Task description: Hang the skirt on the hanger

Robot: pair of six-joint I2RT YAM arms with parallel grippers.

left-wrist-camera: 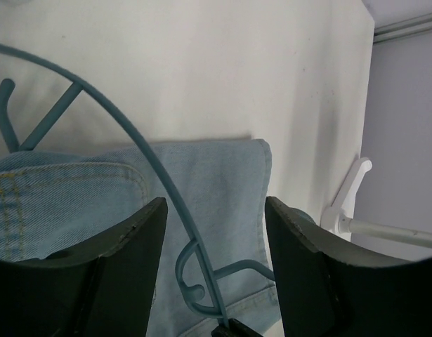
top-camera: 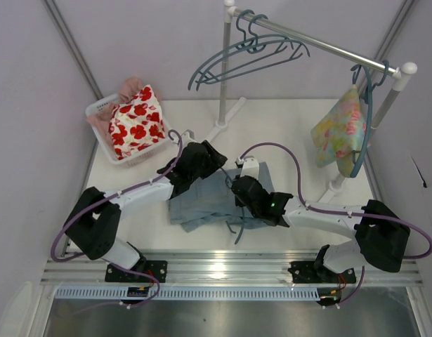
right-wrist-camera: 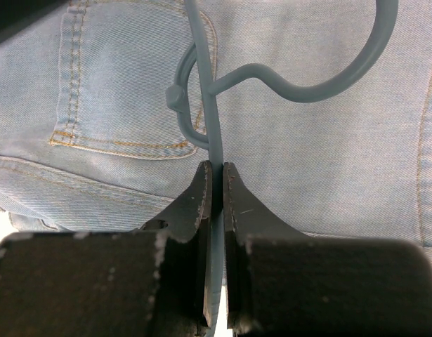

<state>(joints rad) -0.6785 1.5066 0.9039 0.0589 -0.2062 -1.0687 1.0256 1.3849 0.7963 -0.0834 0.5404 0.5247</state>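
The light blue denim skirt [top-camera: 201, 203] lies flat on the table between the arms; it also shows in the left wrist view [left-wrist-camera: 223, 182] and, with a stitched pocket, in the right wrist view [right-wrist-camera: 328, 154]. A teal hanger [right-wrist-camera: 214, 126] lies across the skirt, its hook [right-wrist-camera: 342, 77] curving right. My right gripper [right-wrist-camera: 217, 172] is shut on the hanger's thin bar, over the skirt's middle [top-camera: 242, 188]. My left gripper [left-wrist-camera: 216, 232] is open and empty just above the skirt's far edge [top-camera: 214, 163], with the hanger's arm [left-wrist-camera: 131, 133] passing between its fingers untouched.
A white basket [top-camera: 96, 109] holding a white cloth with red flowers [top-camera: 137, 123] stands at the back left. A white clothes rack [top-camera: 314, 42] crosses the back with spare teal hangers [top-camera: 244, 56] and a pastel floral garment [top-camera: 338, 133]. Its foot [left-wrist-camera: 349, 203] is close by.
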